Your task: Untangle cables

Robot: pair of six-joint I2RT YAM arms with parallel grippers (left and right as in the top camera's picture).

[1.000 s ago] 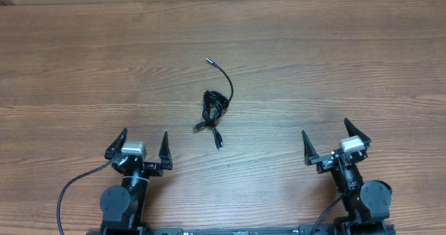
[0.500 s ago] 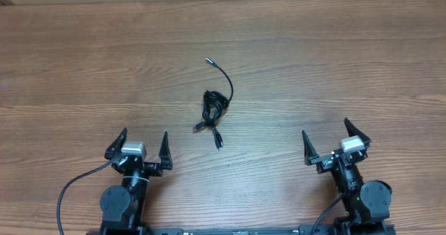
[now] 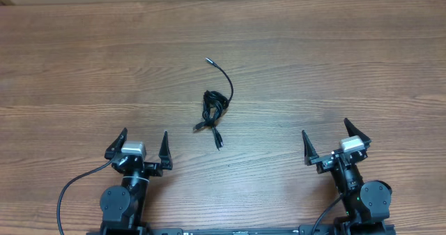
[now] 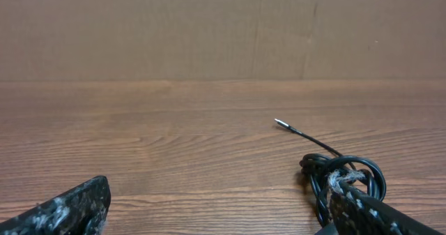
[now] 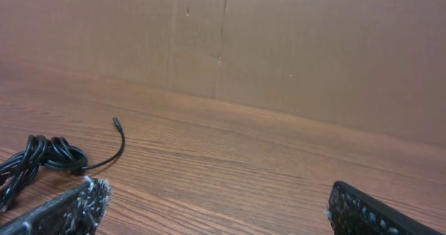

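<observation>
Cables [image 3: 214, 108] bundled mid-table [image 3: 334, 67], one end curving away, left gripper [image 3: 143, 146] and right gripper [image 3: 326, 139] wide open, empty, well apart from them

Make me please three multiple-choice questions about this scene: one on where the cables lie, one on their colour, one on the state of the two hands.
1. Where does the cable bundle lie?
A. On the table, ahead of the left hand and the right hand, between them
B. At the far right edge
C. Hanging off the near edge

2. What colour are the cords?
A. White
B. Black
C. Red

3. How do the two hands stand?
A. Both shut on the bundle
B. One open, one shut
C. Both open, holding nothing

Answers:
1 A: the overhead view shows the bundle near the table's middle, apart from both hands.
2 B: every strand is black, and one end has a metal tip.
3 C: the fingers of each hand are spread wide with nothing between them.
</observation>
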